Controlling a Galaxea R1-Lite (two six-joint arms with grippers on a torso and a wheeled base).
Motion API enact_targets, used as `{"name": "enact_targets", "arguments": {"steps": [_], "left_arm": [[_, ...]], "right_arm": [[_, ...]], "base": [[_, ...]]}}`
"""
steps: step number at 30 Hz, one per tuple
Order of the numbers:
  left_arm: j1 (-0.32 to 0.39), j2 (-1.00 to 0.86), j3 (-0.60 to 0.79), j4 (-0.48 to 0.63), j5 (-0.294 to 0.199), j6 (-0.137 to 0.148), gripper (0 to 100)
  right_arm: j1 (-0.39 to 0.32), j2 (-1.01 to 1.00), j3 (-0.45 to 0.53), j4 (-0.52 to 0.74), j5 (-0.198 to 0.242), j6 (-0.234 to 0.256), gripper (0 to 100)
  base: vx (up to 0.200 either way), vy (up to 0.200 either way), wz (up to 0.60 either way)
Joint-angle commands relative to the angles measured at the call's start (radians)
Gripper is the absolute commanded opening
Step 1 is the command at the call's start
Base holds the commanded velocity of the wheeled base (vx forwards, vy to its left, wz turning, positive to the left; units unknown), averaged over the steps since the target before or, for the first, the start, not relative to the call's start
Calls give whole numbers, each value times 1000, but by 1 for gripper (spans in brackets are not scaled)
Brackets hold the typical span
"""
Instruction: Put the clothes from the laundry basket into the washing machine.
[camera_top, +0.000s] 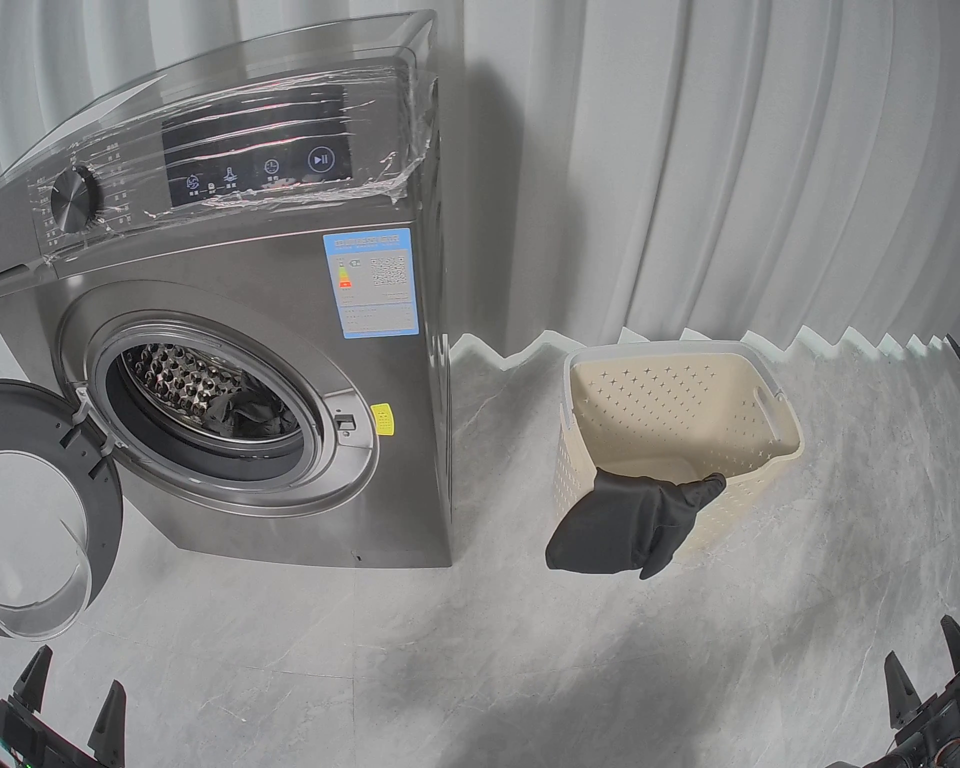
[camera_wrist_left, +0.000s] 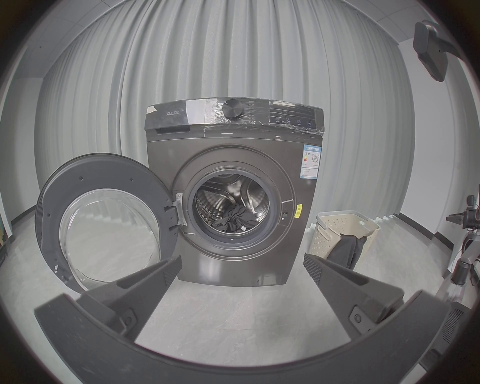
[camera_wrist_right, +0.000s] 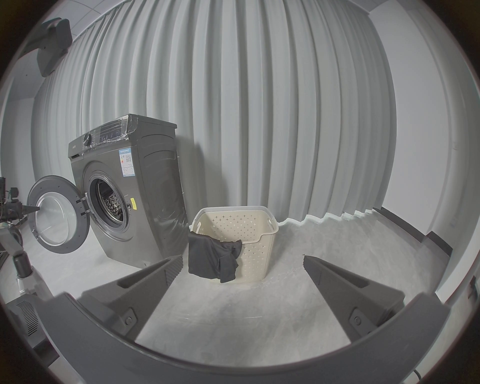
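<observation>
Head view, nearest first: the left pincer (camera_top: 72, 685) and the right pincer (camera_top: 920, 655) sit low at the near edge of the floor (camera_top: 480, 660). Each has its fingers spread wide with nothing between them, free, I'd judge, for a fresh pick. Further on, a black garment (camera_top: 625, 525) hangs over the near rim of the laundry basket (camera_top: 775, 400), part inside and most of it down the outer wall. Draped like that, it offers a loose fold to pinch without a deep reach. The cream basket stands on the floor just beside the washing machine (camera_top: 400, 480), on the robot's right of it, which should keep the carry short. The machine's door (camera_top: 40, 440) is swung wide open toward the robot's left, leaving the mouth unobstructed. Dark clothing (camera_top: 250, 412) lies in the drum — so part of the load looks done. A pale pleated curtain (camera_top: 700, 170) closes the back.
</observation>
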Motion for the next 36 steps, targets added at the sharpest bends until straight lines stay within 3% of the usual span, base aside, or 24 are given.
{"name": "enact_targets", "arguments": {"steps": [1, 5, 14, 23, 36], "left_arm": [[0, -16, 16, 0, -1, -1, 100], [0, -16, 16, 0, 1, -1, 100], [0, -16, 16, 0, 1, 1, 100], [0, -16, 16, 0, 2, 1, 100], [0, -16, 16, 0, 1, 1, 100]], "right_arm": [[0, -14, 8, 0, 1, 0, 100], [0, -14, 8, 0, 1, -2, 100], [0, -14, 8, 0, 1, 0, 100], [0, -14, 7, -2, 1, 0, 100], [0, -14, 8, 0, 1, 0, 100]], "base": [[0, 0, 0], [0, 0, 0], [200, 0, 0], [0, 0, 0], [0, -200, 0]]}}
